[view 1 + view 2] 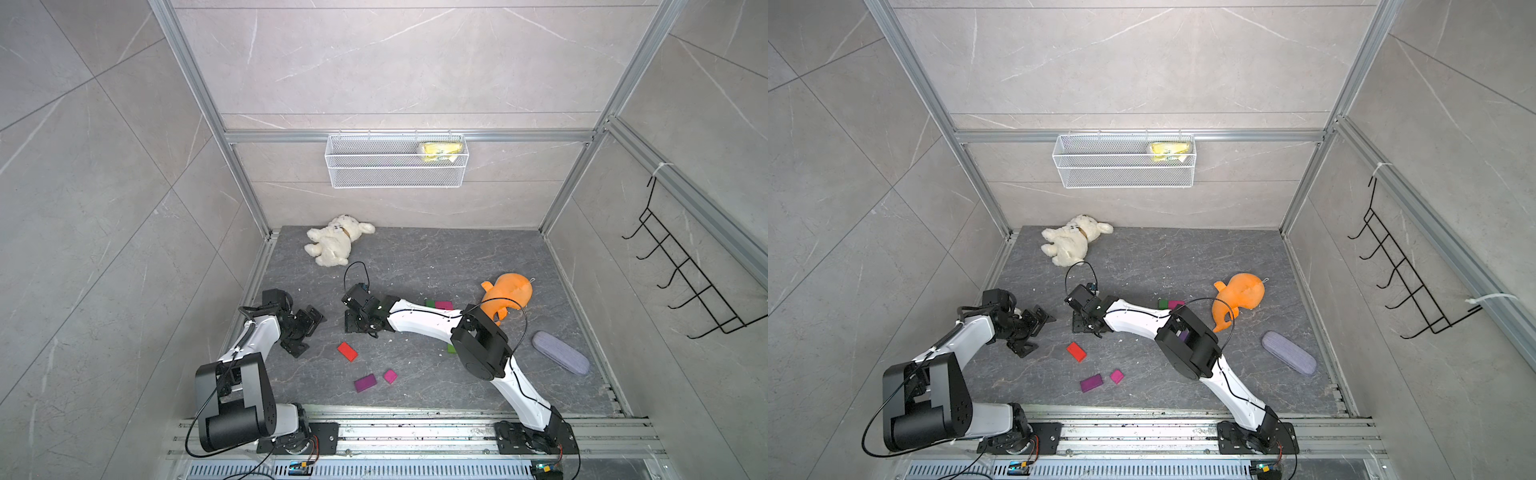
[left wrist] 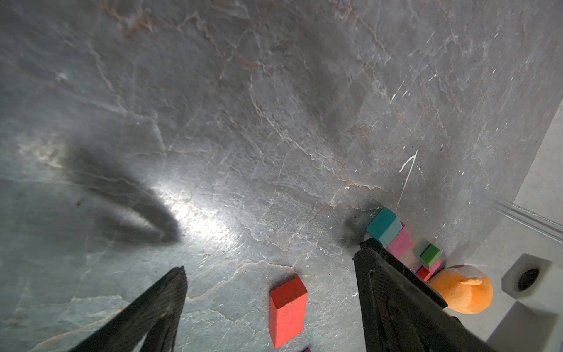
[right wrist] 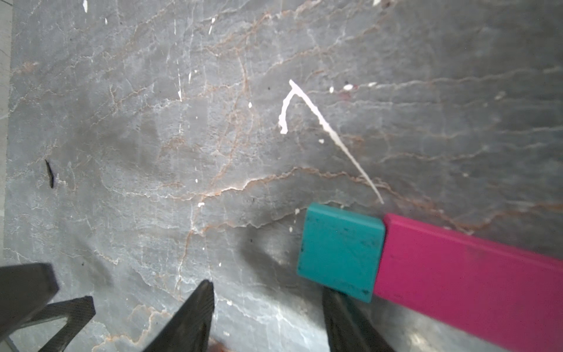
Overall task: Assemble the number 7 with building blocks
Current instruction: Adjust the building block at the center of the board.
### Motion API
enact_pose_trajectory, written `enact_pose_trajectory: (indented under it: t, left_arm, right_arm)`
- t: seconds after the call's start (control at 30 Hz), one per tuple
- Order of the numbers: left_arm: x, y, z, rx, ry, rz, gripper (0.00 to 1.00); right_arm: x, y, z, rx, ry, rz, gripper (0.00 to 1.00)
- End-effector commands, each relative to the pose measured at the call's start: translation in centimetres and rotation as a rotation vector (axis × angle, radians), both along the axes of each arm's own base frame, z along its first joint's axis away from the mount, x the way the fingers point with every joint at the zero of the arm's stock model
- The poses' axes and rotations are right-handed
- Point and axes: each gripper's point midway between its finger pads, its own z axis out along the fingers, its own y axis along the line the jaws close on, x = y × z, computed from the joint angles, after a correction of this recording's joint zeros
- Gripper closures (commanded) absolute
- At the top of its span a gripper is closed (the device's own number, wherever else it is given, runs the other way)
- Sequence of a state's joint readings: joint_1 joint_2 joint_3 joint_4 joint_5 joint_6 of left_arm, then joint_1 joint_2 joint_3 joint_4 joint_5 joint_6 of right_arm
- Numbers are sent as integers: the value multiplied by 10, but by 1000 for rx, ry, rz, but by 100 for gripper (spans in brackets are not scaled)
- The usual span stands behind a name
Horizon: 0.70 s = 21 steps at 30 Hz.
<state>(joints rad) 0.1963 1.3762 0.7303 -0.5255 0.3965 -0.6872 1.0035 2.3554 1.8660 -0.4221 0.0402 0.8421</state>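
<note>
In the right wrist view a teal square block [image 3: 341,251] and a magenta rectangle [image 3: 469,280] lie end to end in a row. My right gripper [image 3: 268,292] is open just beside the teal end, with nothing between its fingers. No whole number 7 shows in any view. My left gripper [image 2: 274,257] stands wide open low over the floor, with a red block [image 2: 288,307] lying loose near its fingers. In both top views the red block [image 1: 347,351], a purple rectangle [image 1: 365,382] and a magenta square [image 1: 390,376] lie in front of the grippers. The right arm hides other blocks.
A white plush dog [image 1: 336,240] lies at the back left and an orange plush toy [image 1: 505,297] at the right. A grey case [image 1: 560,353] sits near the right wall. Green [image 1: 430,304] and magenta [image 1: 444,305] blocks lie behind the right forearm. A wire basket [image 1: 395,160] hangs on the back wall.
</note>
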Motion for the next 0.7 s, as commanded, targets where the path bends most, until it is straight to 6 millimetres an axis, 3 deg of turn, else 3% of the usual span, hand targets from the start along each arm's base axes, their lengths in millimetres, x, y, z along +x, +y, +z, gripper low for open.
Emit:
enact_pose_trajectory:
  t: [0.0, 0.37, 0.47, 0.53, 0.67]
  left_arm:
    - [-1, -3, -1, -21, -6, -21, 0]
    - [-1, -5, -1, -31, -11, -25, 1]
    - [1, -7, 1, -46, -23, -27, 2]
    - [3, -9, 3, -59, -34, -31, 4]
    - [8, -12, 9, -79, -53, -38, 6]
  right_arm:
    - [-3, -8, -23, -62, 34, 0, 40]
    - [-7, -2, -13, -30, 44, 13, 40]
    - [-12, 7, 9, 14, 24, 33, 40]
    - [-16, 13, 35, 53, -9, 53, 40]
    - [-20, 8, 77, 112, -59, 57, 40]
